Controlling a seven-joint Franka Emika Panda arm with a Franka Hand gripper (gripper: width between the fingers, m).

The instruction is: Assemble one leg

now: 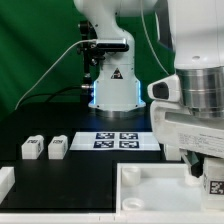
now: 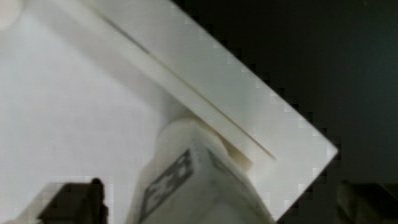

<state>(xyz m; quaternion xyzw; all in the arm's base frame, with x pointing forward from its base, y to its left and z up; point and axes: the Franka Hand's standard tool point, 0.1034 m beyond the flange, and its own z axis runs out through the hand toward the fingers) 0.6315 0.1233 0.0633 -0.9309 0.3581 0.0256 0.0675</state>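
Standing between the spread fingers [image 2: 80, 200], the leg [image 2: 205, 185] touches the tray [image 2: 107, 110].

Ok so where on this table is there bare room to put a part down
Bare black table lies between the two loose legs, the marker board and the tray. Another strip runs behind those legs. It is crowded at the exterior view's right, where the gripper hangs over the tray corner.

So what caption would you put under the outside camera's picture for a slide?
Robot hand poised over the white tray's corner, two spare legs and the marker board waiting on the black table.
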